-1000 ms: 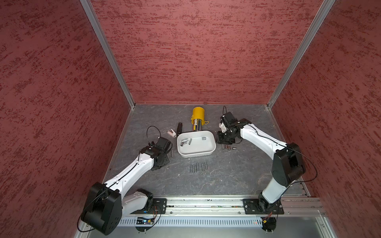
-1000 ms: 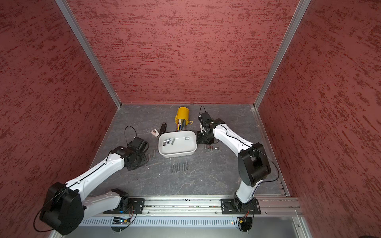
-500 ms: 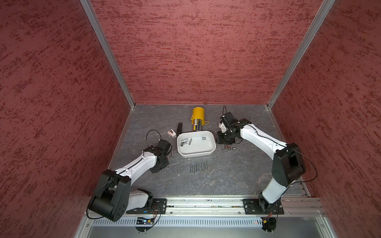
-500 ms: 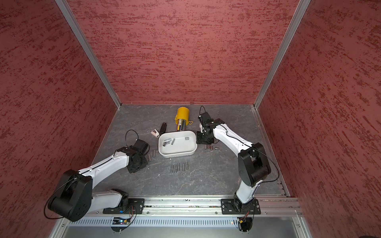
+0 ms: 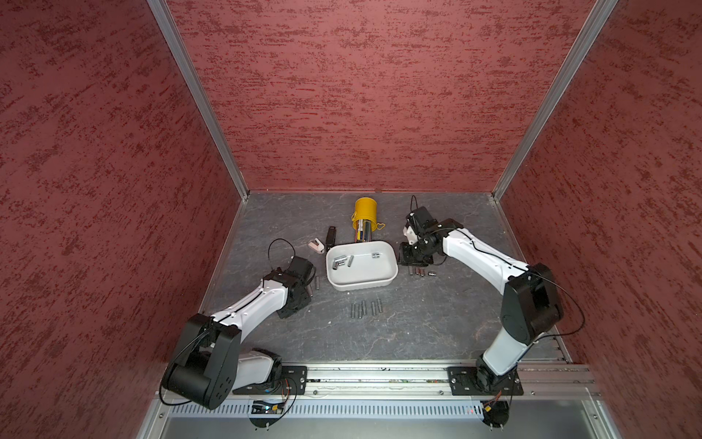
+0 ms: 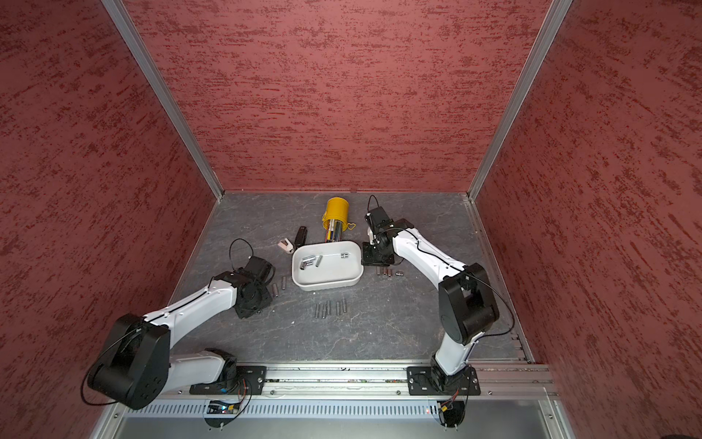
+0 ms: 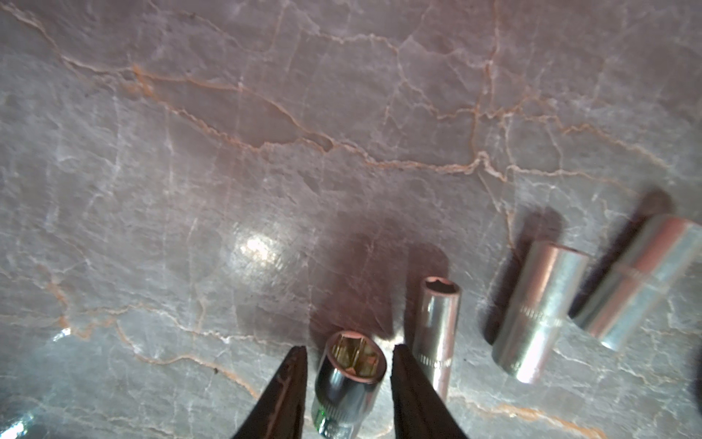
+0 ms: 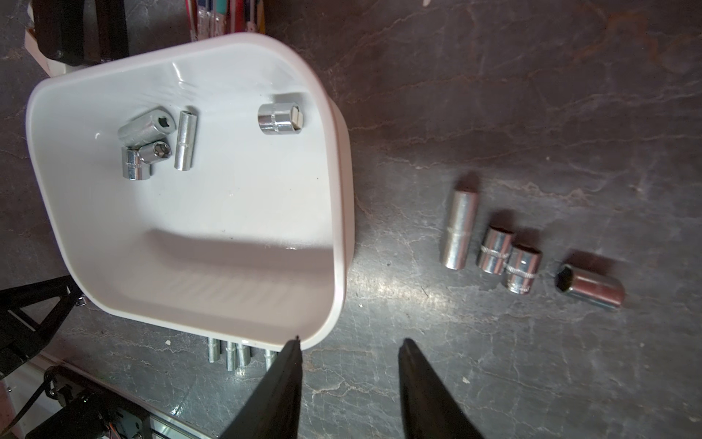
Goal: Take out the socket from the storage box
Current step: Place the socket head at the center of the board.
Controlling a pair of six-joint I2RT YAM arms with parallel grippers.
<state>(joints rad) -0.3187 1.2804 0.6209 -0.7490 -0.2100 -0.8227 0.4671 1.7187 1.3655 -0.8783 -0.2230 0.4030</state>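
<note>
Left fingers (image 7: 285, 395) widened around socket (image 7: 347, 384), right fingers (image 8: 277, 387) apart, empty, engraving unreadable

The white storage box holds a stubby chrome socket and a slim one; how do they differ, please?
The stubby chrome socket is short and wide, the slim socket long and thin. The stubby one lies alone by the storage box wall, the slim one beside other sockets. Both lie sideways.
</note>
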